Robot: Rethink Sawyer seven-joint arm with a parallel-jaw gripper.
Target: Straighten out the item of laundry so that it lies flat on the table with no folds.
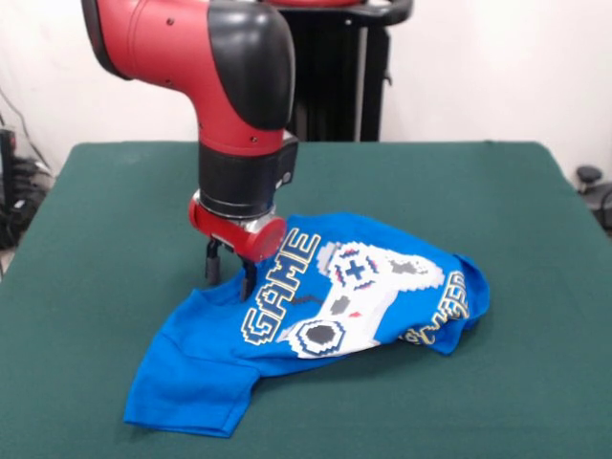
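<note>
I see the soft blue T-shirt lying rumpled mid-table on the matte green felt table, its right edge folded under. My gripper points straight down at its upper-left edge, fingers fully open; they pinch no cloth.

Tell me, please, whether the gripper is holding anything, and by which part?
It is holding nothing. The gripper is down at the T-shirt's upper-left edge beside the "GAME" lettering, but a closed hold on the fabric is not visible.

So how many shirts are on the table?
1. A single blue shirt lies rumpled on the green table, toward the near side, with the robot's hand right at its left part. Nothing else seems to hide beneath it.
</note>
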